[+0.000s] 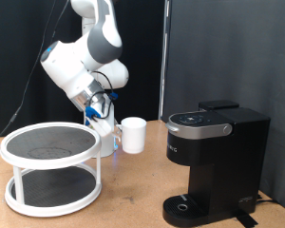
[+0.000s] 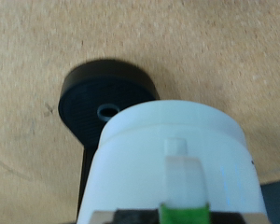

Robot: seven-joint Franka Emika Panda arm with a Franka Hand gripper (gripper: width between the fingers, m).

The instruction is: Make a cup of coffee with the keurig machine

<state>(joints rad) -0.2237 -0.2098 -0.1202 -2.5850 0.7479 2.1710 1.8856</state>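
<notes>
The white cup [image 1: 133, 135] hangs upright at my gripper [image 1: 112, 131], just above the table between the round rack and the keurig machine [image 1: 218, 142]. In the wrist view the cup [image 2: 149, 154] fills the lower frame, and its pale handle runs from its wall to the green gripper pads. The gripper looks shut on the cup. The machine stands at the exterior view's right with its lid down. Its round black drip base [image 1: 185, 206] is bare and also shows in the wrist view [image 2: 107, 98] beyond the cup.
A white two-tier round rack [image 1: 49, 161] with dark mesh shelves stands at the exterior view's left, close beside the gripper. The table is cork-coloured [image 1: 133, 195]. A black curtain hangs behind, and a cable leaves the machine at the right edge.
</notes>
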